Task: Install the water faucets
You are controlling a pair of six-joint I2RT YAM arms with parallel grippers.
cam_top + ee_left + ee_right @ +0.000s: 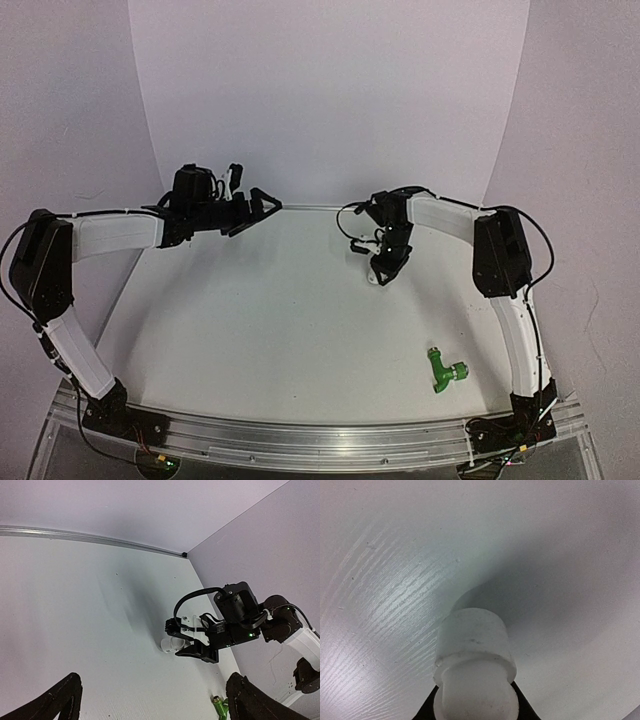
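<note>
The green T-shaped tap (446,370) lies alone on the white table near the right arm's base; its end also shows at the bottom of the left wrist view (219,707). The white stubby fitting (473,650) shows at the bottom middle of the right wrist view, and my right gripper (475,707) is shut on it. From above, that gripper (386,266) points down at mid table with the fitting (374,279) at its tip, close to the surface; whether it touches I cannot tell. My left gripper (256,208) hangs open at the back left, holding nothing, its fingertips (57,700) wide apart.
A flat white backdrop (330,90) rises behind the table (270,330). A metal rail (300,437) runs along the near edge between the two arm bases. In the left wrist view the right arm (240,620) stands by the right wall.
</note>
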